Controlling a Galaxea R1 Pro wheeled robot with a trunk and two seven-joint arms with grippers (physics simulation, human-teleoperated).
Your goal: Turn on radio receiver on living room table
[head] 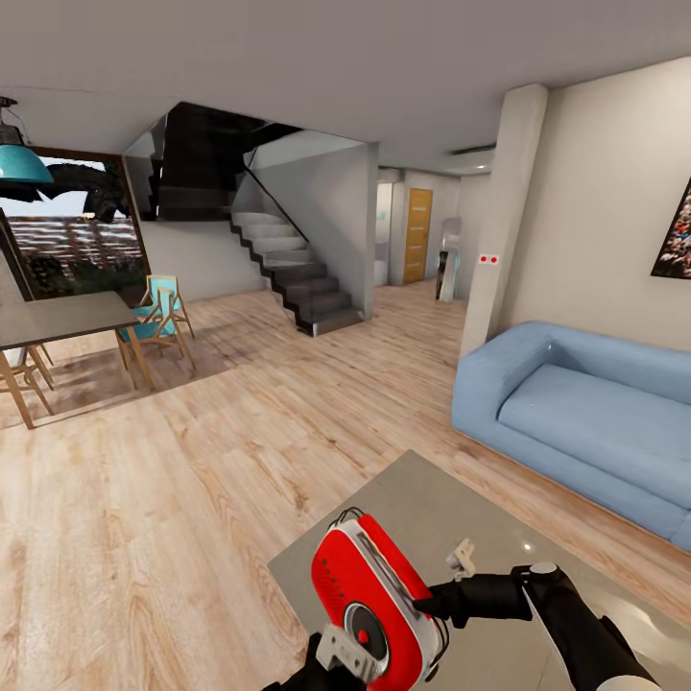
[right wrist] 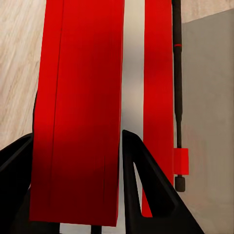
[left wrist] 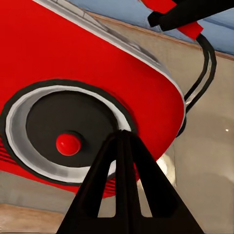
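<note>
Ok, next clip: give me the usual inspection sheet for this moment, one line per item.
Surface: low table with a glossy grey-beige top, on light wood plank floor.
Job's things: red radio receiver lifted and tilted over the table's near edge, dial facing the left arm.
Clutter: nothing seen on the table.
Grippers: right gripper has its jaws closed on the radio's side edge; left gripper has its jaws together, tip at the dial's rim.
Cables: only the radio's thin wire handle.
Surroundings: blue sofa to the right, staircase ahead, dining table with chairs to the left.
</note>
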